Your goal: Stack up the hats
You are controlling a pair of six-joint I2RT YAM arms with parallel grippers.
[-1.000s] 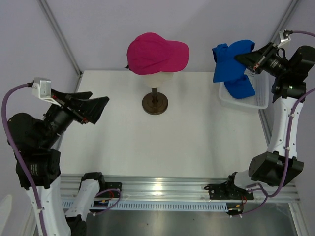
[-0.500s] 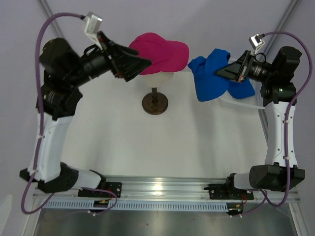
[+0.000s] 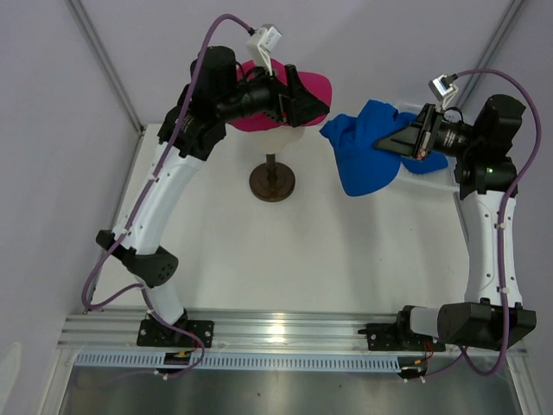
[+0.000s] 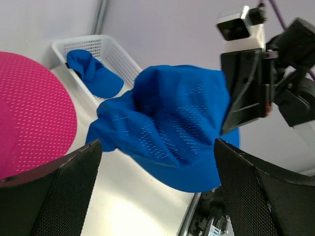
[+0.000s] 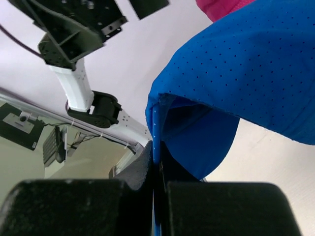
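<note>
A magenta-pink hat (image 3: 318, 87) sits on the cream mannequin head (image 3: 278, 137); it also fills the left edge of the left wrist view (image 4: 29, 113). My right gripper (image 3: 396, 142) is shut on the edge of a royal blue hat (image 3: 363, 156), which hangs in the air just right of the pink one. In the right wrist view the blue fabric (image 5: 246, 64) is pinched at its seam between the shut fingers (image 5: 142, 167). My left gripper (image 3: 304, 99) is raised beside the pink hat, open, and faces the blue hat (image 4: 177, 128) with nothing between its pads (image 4: 69, 191).
A white mesh basket (image 4: 83, 42) stands at the back right of the table with another blue hat (image 4: 93, 73) lying in it. The mannequin head rests on a dark round stand (image 3: 272, 182). Grey walls close in at the back and both sides.
My left arm swung up from the left side to the pink hat, still open. My right gripper carried the blue hat leftward from over the basket toward the mannequin head.
</note>
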